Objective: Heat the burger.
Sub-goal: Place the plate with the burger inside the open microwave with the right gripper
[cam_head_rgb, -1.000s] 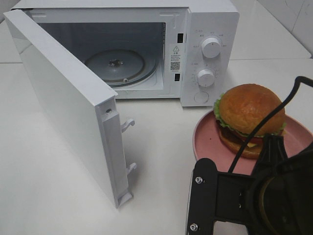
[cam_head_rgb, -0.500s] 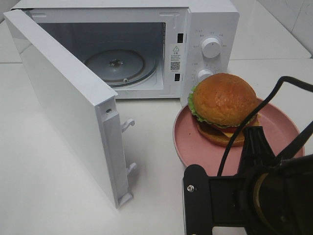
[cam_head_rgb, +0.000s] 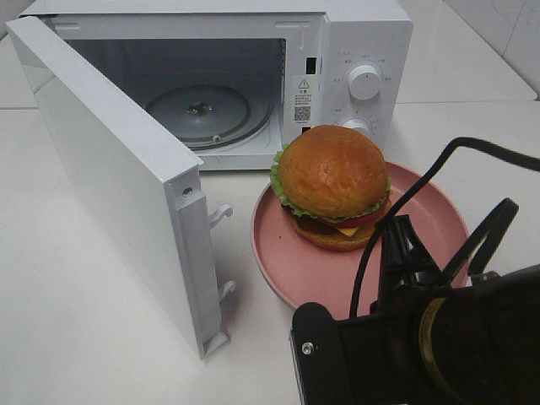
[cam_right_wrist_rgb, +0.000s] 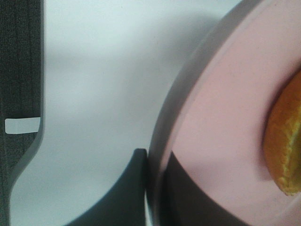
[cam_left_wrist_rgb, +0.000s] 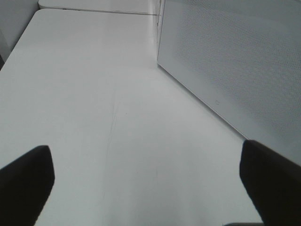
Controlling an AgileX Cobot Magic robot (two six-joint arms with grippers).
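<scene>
Nearest the high camera, the right hand point(cam_right_wrist_rgb: 153, 181) is pinched narrow on the rim of the pink plate point(cam_head_rgb: 287, 253), gripping it at about 5 o'clock, one finger above the rim and one below. The left hand point(cam_left_wrist_rgb: 148, 183) is spread wide and holds nothing, hanging over the bare white desk point(cam_head_rgb: 84, 337) just beside the outer face of the microwave door point(cam_head_rgb: 110, 169). The burger point(cam_head_rgb: 333, 190) sits on the plate's far half, toward 12 o'clock. It stands upright with its domed bun on top, its stack axis vertical; being round, it has no long side, though the top bun may lean slightly toward 9 o'clock. Beyond it stands the microwave point(cam_head_rgb: 363, 34), its door swung open toward 7 o'clock, the glass turntable point(cam_head_rgb: 198, 110) bare inside. The plate lies in front of the dial panel, at 5 o'clock from the cavity.
</scene>
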